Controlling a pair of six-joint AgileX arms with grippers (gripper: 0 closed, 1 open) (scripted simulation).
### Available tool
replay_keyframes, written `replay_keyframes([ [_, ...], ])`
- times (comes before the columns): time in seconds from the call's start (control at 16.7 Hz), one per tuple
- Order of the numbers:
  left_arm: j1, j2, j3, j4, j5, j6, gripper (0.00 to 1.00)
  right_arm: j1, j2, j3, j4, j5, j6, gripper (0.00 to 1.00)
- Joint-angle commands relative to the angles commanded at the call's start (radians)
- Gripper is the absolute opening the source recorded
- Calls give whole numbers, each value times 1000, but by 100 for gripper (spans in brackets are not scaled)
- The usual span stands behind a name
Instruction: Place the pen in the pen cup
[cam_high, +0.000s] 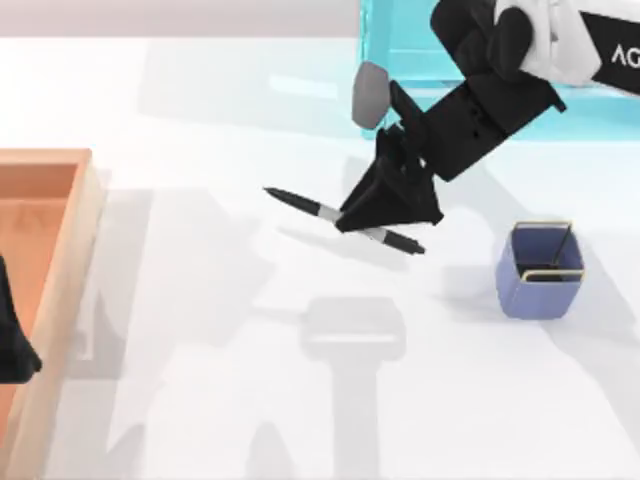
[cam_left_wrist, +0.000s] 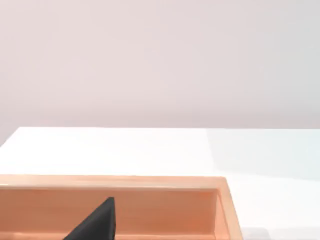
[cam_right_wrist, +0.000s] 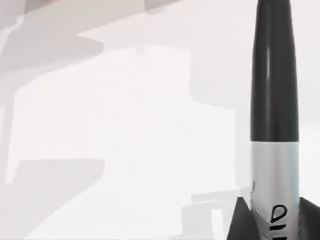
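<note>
The pen (cam_high: 305, 204), black with a white middle band, lies slanted across the table's middle, and its shadow falls a little below it. My right gripper (cam_high: 388, 215) is shut on the pen's middle, reaching in from the back right. In the right wrist view the pen (cam_right_wrist: 274, 100) runs away from the gripper (cam_right_wrist: 275, 225), held between its dark fingers (cam_right_wrist: 239, 222). To the right of the pen stands the pen cup (cam_high: 540, 270), small, square and blue with a gold wire rim, upright and apart from it. My left gripper (cam_high: 12, 345) is parked over the orange tray.
An orange wooden tray (cam_high: 85, 230) runs along the left edge; its wall (cam_left_wrist: 150, 182) also appears in the left wrist view. A turquoise shelf unit (cam_high: 400, 40) stands at the back, behind the right arm. White tabletop lies open between the pen and the cup.
</note>
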Motion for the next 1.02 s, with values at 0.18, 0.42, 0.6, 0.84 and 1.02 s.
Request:
replay_keyframes([
  [0.18,0,0,0,0,0,0,100,-183,-33,-135,72,-323,-191,0],
  [0.42,0,0,0,0,0,0,100,-385,-85,-319,161,-730,-443,0],
  [0.6,0,0,0,0,0,0,100,-494,-118,-445,207,-956,-607,0],
  [0.84,0,0,0,0,0,0,100,-565,-147,-568,240,-1121,-742,0],
  [1.02,0,0,0,0,0,0,100,-572,-153,-589,244,-1146,-760,0],
])
